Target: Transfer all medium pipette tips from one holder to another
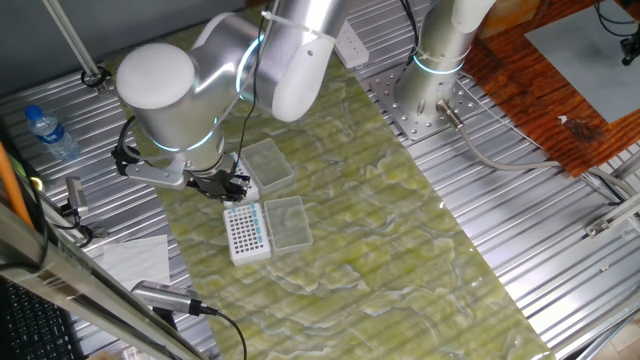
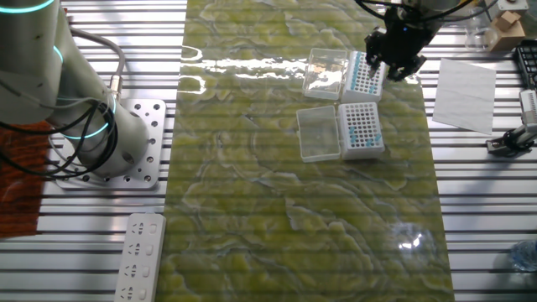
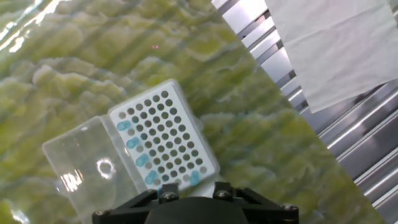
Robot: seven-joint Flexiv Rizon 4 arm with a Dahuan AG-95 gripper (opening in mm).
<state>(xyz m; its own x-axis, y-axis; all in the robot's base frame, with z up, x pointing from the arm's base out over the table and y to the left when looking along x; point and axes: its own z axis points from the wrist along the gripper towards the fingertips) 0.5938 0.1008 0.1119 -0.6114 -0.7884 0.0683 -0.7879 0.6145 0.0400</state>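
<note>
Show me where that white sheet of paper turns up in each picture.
One fixed view: the white sheet of paper is at lower left, on the ribbed table, left of the green mat.
The other fixed view: upper right, right of the mat.
Hand view: top right corner.
Shared landmark: the mat's edge beside it.

Light is bright and even in all 3 views, coming from overhead, and shadows are soft and faint. Glare streaks the glossy green mat [image 2: 277, 210] in white bands near its far edge in the other fixed view, and a bright ring reflects off the clear lid [image 3: 87, 171] in the hand view. The hand view is slightly soft, with the white sheet [image 3: 336, 43] washed out and the dark hardware at the bottom edge blurred.
</note>
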